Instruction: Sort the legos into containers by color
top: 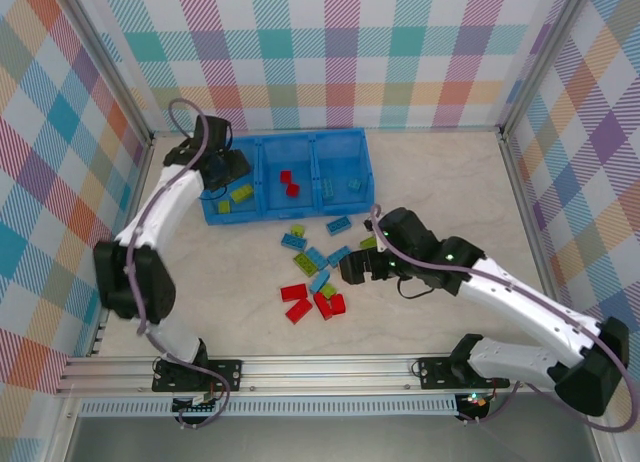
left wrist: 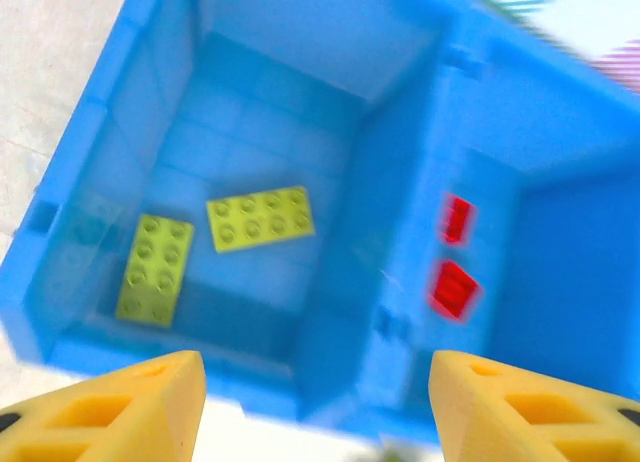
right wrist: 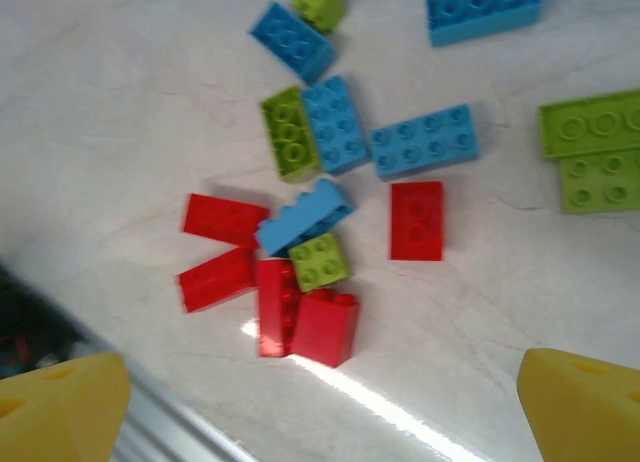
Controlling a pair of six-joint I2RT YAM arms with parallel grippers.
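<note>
My left gripper [left wrist: 315,397] hangs spread apart and empty over the left container [left wrist: 270,112] of the tray [left wrist: 400,182], where two green legos [left wrist: 260,219] lie. My right gripper [right wrist: 325,407] gapes wide over loose legos [right wrist: 415,220] on the worktop [right wrist: 120,102].

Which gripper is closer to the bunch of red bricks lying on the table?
The right. The right gripper hovers close beside the red bricks; the left gripper is far off, over the blue tray's left compartment.
</note>
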